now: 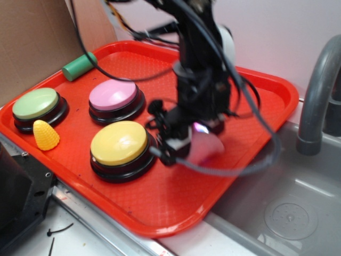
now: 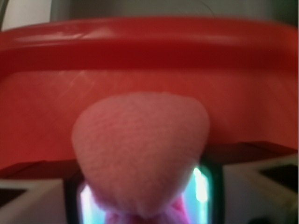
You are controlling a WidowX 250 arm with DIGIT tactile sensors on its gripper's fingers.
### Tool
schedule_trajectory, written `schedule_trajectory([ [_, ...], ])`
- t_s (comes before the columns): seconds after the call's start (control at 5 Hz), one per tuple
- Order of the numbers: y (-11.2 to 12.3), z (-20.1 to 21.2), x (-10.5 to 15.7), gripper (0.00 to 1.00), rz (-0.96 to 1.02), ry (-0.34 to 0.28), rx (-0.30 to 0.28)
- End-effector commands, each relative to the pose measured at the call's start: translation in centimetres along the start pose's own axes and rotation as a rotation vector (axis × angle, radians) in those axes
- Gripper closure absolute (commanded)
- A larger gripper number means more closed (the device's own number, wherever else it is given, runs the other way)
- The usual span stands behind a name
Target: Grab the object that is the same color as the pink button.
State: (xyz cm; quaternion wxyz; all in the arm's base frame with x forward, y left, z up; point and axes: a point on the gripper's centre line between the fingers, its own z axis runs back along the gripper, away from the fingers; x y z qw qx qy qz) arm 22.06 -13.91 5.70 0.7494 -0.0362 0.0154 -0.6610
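The gripper point(image 1: 198, 143) is hanging low over the red tray point(image 1: 266, 101), and the pink plush bunny point(image 2: 140, 151) is sitting right between its fingers, bulging out ahead of them toward the tray's far rim. In the wrist view the soft body is filling the gap, with the finger pads pressing in on both sides near its narrow end, so the gripper is looking clamped on the toy. From the outside view the bunny point(image 1: 205, 145) is showing only as a pale pink blur under the arm, and I cannot tell whether it is clear of the tray floor or brushing it.

The pink button point(image 1: 113, 96) is sitting off to the gripper's side, well apart, and the yellow button point(image 1: 120, 143) is much closer, just beside the fingers.

The risk, as I see it, is the hold itself. The pinch seems to be falling low on the narrow end while the bulk is hanging forward, and fuzzy plush compresses, so a quick lift could let it slide out. A sideways swing could also knock the yellow button.
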Motion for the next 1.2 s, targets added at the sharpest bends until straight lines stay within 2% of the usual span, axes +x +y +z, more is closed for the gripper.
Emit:
schedule_trajectory([
  [0.0,-0.1,8.9,-1.1,1.00,0.504,0.042,0.073],
  [0.2,0.6,11.7,-1.9,1.00,0.755,0.068,0.080],
  [0.4,0.4,15.4,-3.7,1.00,1.003,0.022,0.048],
  [0.6,0.2,16.9,-5.0,1.00,1.252,-0.009,0.052],
  [0.8,0.4,17.2,-6.2,1.00,1.341,-0.042,0.104],
  [1.0,0.7,16.8,-6.0,1.00,1.319,-0.030,0.089],
])
